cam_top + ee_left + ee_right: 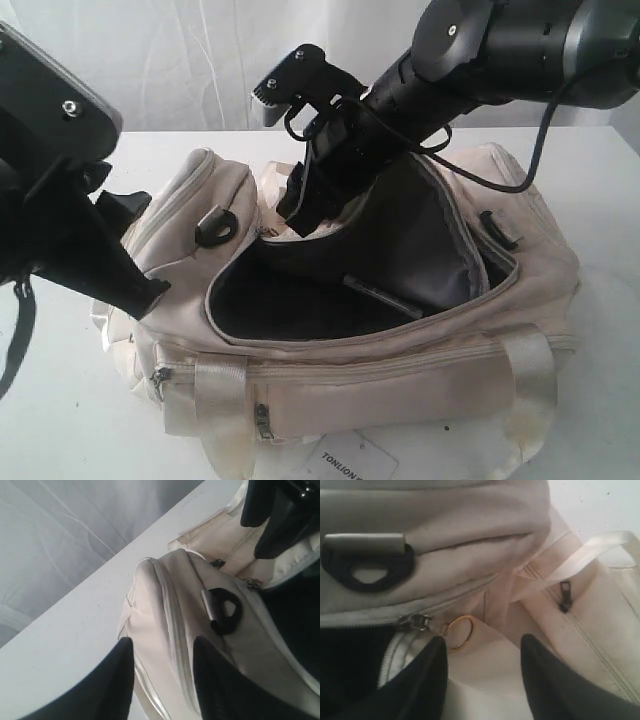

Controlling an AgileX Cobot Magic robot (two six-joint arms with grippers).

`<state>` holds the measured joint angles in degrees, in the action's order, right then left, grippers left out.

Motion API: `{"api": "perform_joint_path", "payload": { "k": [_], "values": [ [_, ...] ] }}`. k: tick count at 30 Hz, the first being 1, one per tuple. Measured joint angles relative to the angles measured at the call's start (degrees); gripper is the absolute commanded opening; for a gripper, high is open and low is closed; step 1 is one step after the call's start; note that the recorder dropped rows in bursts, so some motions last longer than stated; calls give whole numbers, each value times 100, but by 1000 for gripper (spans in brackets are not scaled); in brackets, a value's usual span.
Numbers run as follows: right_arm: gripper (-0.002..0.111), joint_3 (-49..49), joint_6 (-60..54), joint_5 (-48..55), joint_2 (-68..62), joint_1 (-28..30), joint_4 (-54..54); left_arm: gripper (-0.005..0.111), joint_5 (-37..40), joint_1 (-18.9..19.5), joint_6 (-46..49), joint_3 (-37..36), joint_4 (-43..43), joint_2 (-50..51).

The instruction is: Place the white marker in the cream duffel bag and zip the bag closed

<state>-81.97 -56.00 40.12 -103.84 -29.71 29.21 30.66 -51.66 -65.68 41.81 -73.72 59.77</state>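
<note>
The cream duffel bag (400, 375) lies on the table with its main zipper open and its dark lining showing. Inside it lies a slim pen-like stick (385, 297), apparently the white marker, grey in the shadow. My right gripper (483, 639) is part shut at the far-left end of the opening (296, 212), with the gold ring pull (459, 632) on the zipper slider (415, 621) between its fingertips. My left gripper (162, 642) is open, its fingers in the air above the bag's left end.
A black D-ring clip (225, 611) sits on the bag's end near both grippers. A glossy webbing handle (580, 555) and a small side zipper pull (565, 596) lie behind the opening. A paper tag (350, 462) sticks out at the front. The bag rests on a white table (60, 420).
</note>
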Motion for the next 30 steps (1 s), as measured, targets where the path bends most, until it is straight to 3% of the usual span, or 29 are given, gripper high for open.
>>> {"api": "perform_joint_path", "payload": {
  "k": [11, 15, 23, 30],
  "values": [
    [44, 362, -74, 295, 0, -126, 61, 44, -1504, 1687, -378, 0, -85, 594],
    [44, 397, -124, 283, 0, -212, 74, 44, -2274, 2073, -578, 0, -85, 865],
    [44, 397, -187, 250, 0, -233, 87, 44, -3066, 2165, -881, 143, -75, 1150],
    [44, 397, -407, 238, -11, -233, 87, 44, -2992, 2165, -881, 213, -87, 1582]
  ]
}}
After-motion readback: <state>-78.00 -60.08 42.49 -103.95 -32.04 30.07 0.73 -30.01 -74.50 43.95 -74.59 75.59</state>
